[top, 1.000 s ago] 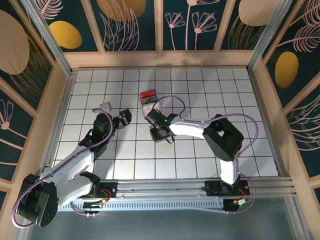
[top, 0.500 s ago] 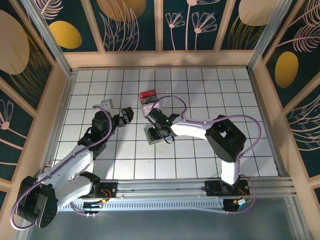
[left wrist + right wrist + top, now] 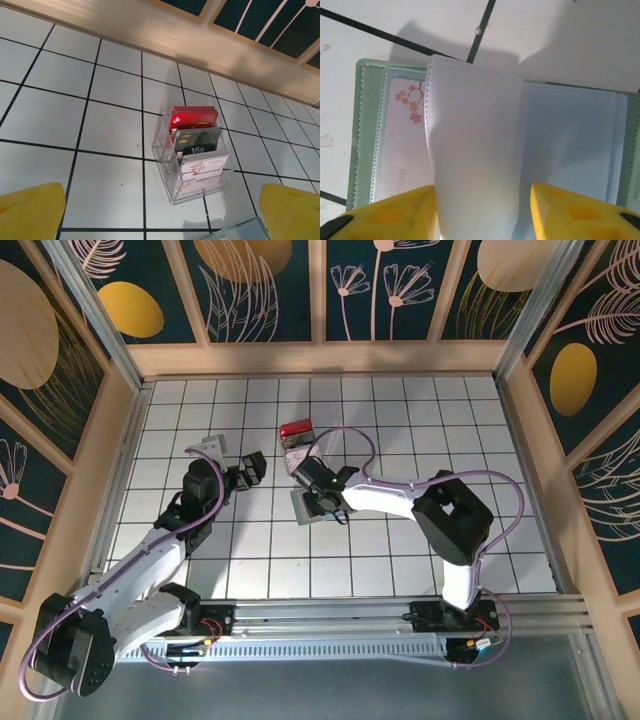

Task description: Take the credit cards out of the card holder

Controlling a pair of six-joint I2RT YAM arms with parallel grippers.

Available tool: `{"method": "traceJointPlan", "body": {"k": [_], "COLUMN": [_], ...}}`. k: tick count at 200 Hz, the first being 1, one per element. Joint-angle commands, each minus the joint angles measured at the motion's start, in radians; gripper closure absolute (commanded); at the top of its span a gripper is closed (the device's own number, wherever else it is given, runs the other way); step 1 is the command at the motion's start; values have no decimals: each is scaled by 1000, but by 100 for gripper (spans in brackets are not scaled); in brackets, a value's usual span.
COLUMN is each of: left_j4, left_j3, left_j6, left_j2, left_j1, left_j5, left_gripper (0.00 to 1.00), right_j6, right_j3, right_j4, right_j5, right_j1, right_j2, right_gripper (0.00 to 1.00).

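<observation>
The card holder lies open on the tiles, pale green with clear inner sleeves. A white card with pink flowers sits in its left pocket. One sleeve leaf stands up between the yellow fingers of my right gripper. The left finger touches the leaf and the right one stands off it, so the gripper is open. From above, the right gripper hangs over the card holder. My left gripper is open, and its fingertips frame a clear card stand and a corner of the card holder.
A clear stand with a red, a black and a white card upright in it is ahead of the left gripper, just behind the right gripper. A corner of the card holder lies near the stand. Wooden walls ring the floor.
The right gripper has barely moved over the card holder, though more of its left edge shows. The left arm has barely moved.
</observation>
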Motion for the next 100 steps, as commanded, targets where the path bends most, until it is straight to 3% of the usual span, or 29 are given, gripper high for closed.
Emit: {"method": "traceJointPlan", "body": {"k": [1,100], "left_j4": [-21,-58], "left_j3": [28,28], "left_j6": [22,33], "left_j2": [-18,-4], "left_j1": [7,6], "left_j5": [-25,-42], "left_gripper": [1,1], "right_j6": [14,60], "right_j3": [30,-26], "right_j4": [-41,-19], "right_j5": [79,70], "right_j1": [-6,-82], "right_j2": [-36,-80], "right_gripper": [49,58]}}
